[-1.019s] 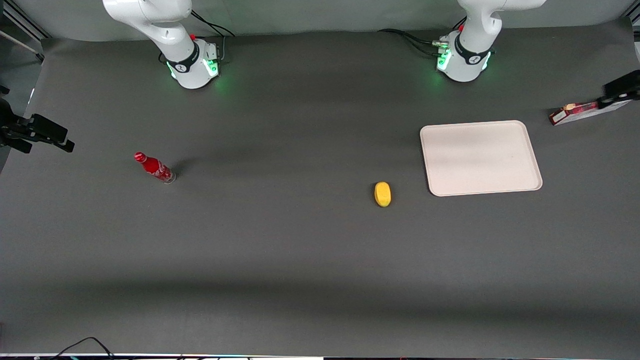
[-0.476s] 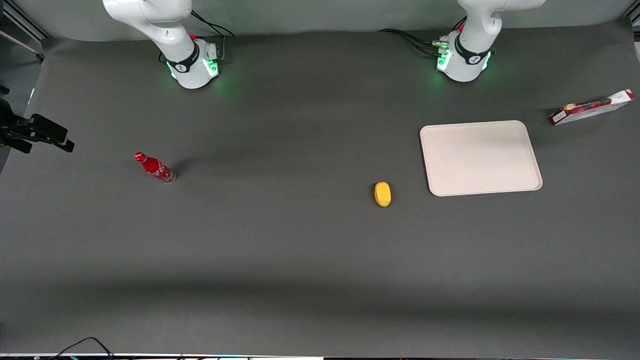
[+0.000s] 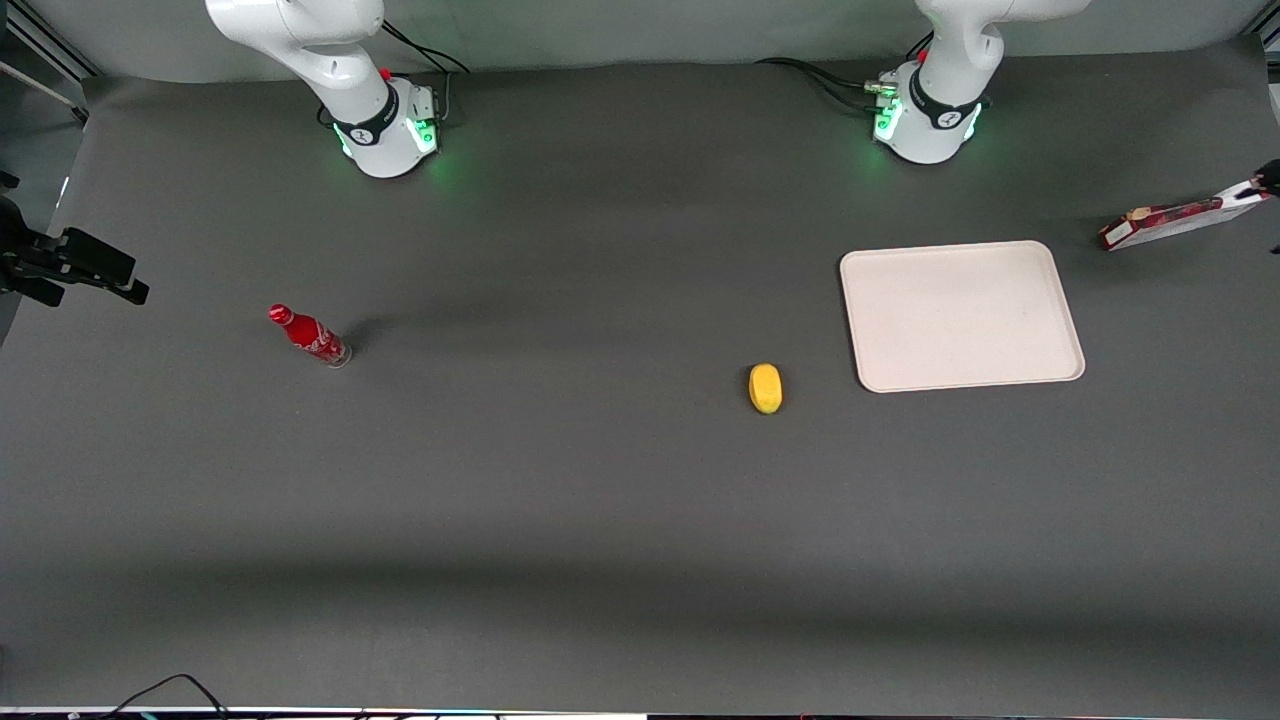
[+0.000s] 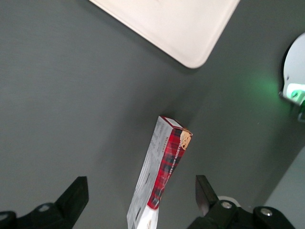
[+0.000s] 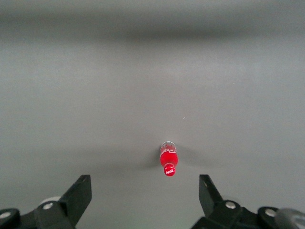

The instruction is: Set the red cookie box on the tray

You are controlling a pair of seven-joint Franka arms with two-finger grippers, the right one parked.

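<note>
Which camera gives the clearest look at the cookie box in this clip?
The left wrist view: the cookie box stands on edge between the open hand's fingers, with the tray corner nearby. The front view shows the box only small at the working arm's end. The right wrist view misses it.

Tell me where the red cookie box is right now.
The red cookie box stands on edge on the table at the working arm's end, beside the tray, with the open tool above it.
</note>
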